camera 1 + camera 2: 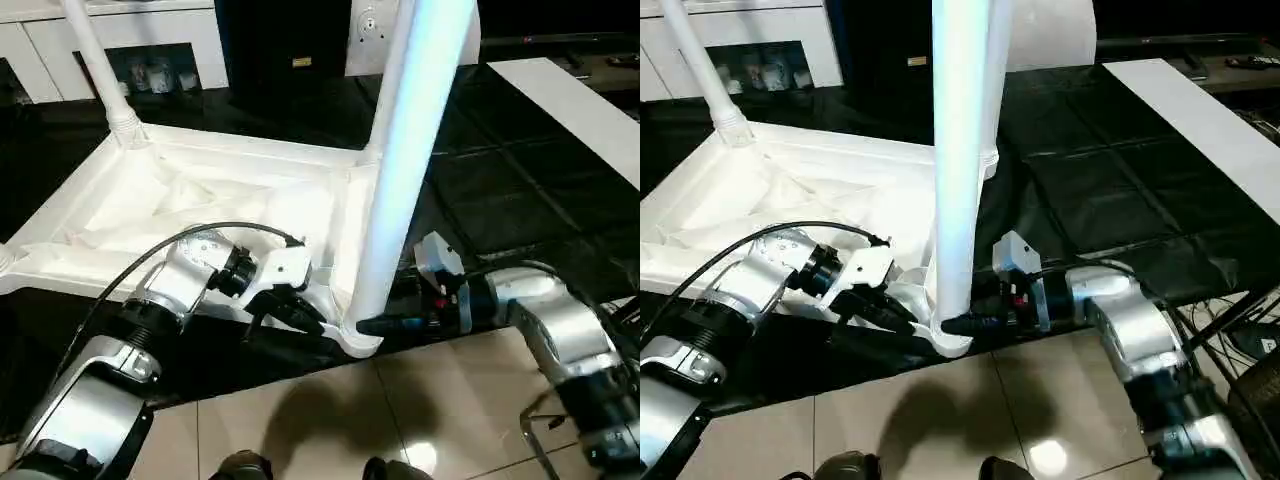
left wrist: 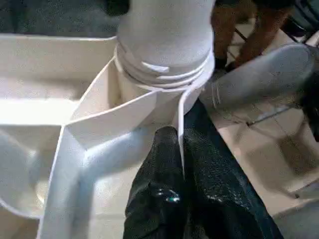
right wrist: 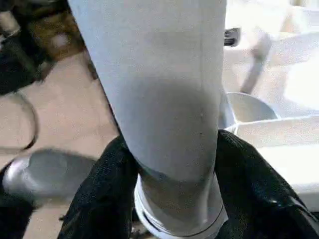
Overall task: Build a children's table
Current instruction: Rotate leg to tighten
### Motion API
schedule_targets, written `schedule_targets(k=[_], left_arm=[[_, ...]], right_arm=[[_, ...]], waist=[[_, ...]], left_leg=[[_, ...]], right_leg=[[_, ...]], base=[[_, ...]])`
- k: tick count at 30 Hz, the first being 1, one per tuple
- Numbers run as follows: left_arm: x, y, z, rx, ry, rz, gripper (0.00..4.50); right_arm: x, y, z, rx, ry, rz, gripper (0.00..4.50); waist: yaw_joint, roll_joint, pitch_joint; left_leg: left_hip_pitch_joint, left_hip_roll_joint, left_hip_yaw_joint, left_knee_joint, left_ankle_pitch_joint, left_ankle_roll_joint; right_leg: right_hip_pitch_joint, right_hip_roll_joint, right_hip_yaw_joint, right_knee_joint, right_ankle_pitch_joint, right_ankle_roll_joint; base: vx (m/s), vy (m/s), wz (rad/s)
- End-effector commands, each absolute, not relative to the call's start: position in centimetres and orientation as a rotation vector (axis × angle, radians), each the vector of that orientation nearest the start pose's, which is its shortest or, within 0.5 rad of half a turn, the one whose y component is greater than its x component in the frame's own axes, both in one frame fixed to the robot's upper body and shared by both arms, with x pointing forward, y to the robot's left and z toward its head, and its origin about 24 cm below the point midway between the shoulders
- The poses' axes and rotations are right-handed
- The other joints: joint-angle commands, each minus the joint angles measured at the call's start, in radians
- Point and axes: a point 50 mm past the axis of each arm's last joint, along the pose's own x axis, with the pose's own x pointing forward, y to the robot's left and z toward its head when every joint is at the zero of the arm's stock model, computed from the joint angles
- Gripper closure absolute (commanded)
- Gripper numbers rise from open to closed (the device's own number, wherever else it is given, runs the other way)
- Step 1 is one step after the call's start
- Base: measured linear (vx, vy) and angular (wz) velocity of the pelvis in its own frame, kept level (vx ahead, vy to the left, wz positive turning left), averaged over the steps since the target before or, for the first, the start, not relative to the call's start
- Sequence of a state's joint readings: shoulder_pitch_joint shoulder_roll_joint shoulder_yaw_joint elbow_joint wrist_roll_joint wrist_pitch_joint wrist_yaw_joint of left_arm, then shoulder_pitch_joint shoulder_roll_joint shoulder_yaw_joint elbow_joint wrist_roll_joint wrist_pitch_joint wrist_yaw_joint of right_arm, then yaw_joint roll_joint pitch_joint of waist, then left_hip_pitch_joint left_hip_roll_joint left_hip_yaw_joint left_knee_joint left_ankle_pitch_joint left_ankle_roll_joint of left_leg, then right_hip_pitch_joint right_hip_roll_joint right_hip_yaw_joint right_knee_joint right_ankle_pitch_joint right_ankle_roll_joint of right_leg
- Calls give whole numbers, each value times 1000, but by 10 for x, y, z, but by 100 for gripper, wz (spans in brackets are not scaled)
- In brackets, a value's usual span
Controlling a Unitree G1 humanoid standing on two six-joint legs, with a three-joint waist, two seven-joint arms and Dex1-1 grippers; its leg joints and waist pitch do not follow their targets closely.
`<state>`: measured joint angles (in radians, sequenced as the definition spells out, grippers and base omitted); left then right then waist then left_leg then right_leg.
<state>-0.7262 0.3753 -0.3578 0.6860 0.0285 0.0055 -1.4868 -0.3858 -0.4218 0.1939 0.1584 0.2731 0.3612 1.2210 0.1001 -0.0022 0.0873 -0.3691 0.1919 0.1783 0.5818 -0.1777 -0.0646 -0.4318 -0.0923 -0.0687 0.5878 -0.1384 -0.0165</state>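
The children's table lies upside down: its white ribbed tabletop (image 1: 200, 210) rests on the black work table. One white leg (image 1: 400, 180) stands upright in the near corner socket (image 1: 360, 340). Another leg (image 1: 95, 60) rises from the far left corner. My left gripper (image 1: 300, 318) is at the near edge just left of that socket, shut on a thin white rib (image 2: 180, 119) of the tabletop. My right gripper (image 1: 375, 325) reaches in from the right at the leg's base. Its two black fingers (image 3: 107, 179) press on either side of the leg (image 3: 164, 89), just above the threaded collar.
The black-covered work table (image 1: 500, 200) extends to the right, with a long white board (image 1: 570, 110) lying on it. A white cabinet (image 1: 150, 40) stands behind. Tiled floor (image 1: 330, 410) lies below the table's near edge, with a metal frame (image 1: 540, 430) at the lower right.
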Motion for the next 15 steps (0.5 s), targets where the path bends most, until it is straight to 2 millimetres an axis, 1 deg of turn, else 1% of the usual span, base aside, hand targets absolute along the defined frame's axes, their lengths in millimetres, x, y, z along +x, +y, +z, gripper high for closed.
schedule_targets(k=[1,2,3,4,5,6,7,8,9,10,11,12,13,14,15], left_arm=[[327,105,76,461,445,-1578,450],[331,100,77,409,442,-1503,450],[332,98,77,401,438,-1485,450],[336,93,77,366,432,-1410,450],[339,90,77,344,426,-1361,450],[342,85,78,322,415,-1303,450],[345,80,79,287,409,-1232,450],[347,77,80,266,407,-1189,450],[349,74,81,250,396,-1143,450],[351,72,82,241,390,-1117,450],[353,69,83,233,380,-1071,450],[355,66,85,221,370,-1025,450],[357,63,86,205,359,-976,450],[358,57,88,192,348,-920,450],[358,57,88,191,348,-918,450]], right_arm=[[280,-117,73,-54,319,1316,254],[285,-109,69,-26,324,1214,254],[287,-106,68,-15,322,1190,255],[291,-98,67,35,322,1114,255],[293,-93,67,58,323,1074,255],[296,-88,66,72,324,1028,255],[299,-80,64,87,335,970,255],[301,-76,63,94,342,934,255],[304,-71,62,109,349,889,255],[305,-68,62,118,354,863,255],[307,-62,61,125,358,833,255],[310,-56,60,131,363,803,255],[312,-51,60,137,372,773,255],[315,-43,61,142,381,727,255],[315,-43,61,143,381,725,255]], waist=[[-10,-10,-69],[-13,-9,-66],[-20,-8,-63],[-26,-8,-61],[-35,-11,-60],[-41,-10,-60],[-53,-6,-60],[-59,-10,-60],[-68,-10,-61],[-73,-9,-61],[-82,-8,-59],[-84,-8,-63],[-89,-8,-63],[-94,-7,-61],[-94,-8,-61]], left_leg=[[6,26,-3,-66,-211,41],[7,25,-3,-67,-229,29],[9,21,-6,-69,-258,11],[9,20,-11,-72,-279,1],[7,19,-14,-73,-295,-4],[9,18,-15,-73,-302,-6],[7,18,-19,-73,-310,-13],[4,17,-20,-75,-314,-13],[2,16,-22,-76,-321,-10],[0,16,-23,-76,-324,-8],[5,14,-23,-75,-350,1],[9,13,-22,-72,-347,4],[8,13,-21,-73,-339,12],[9,13,-19,-73,-345,17],[10,13,-19,-73,-347,20]], right_leg=[[65,-48,37,-72,-365,-190],[63,-48,38,-75,-408,-177],[60,-48,35,-85,-493,-147],[60,-50,33,-92,-557,-117],[59,-49,29,-98,-598,-95],[57,-48,28,-100,-608,-89],[57,-47,24,-99,-612,-86],[58,-46,21,-102,-616,-82],[61,-46,17,-106,-616,-75],[61,-46,17,-106,-615,-74],[54,-44,13,-117,-628,-67],[54,-46,15,-116,-613,-73],[53,-45,16,-115,-585,-89],[50,-42,17,-116,-574,-98],[50,-42,16,-116,-574,-98]], base=[[0,0,0],[0,0,0],[0,0,0],[0,0,0],[0,0,0],[0,0,0],[0,0,0],[0,0,0],[0,0,0],[0,0,0],[0,0,0],[0,0,0],[0,0,0],[0,0,0],[0,0,0]])
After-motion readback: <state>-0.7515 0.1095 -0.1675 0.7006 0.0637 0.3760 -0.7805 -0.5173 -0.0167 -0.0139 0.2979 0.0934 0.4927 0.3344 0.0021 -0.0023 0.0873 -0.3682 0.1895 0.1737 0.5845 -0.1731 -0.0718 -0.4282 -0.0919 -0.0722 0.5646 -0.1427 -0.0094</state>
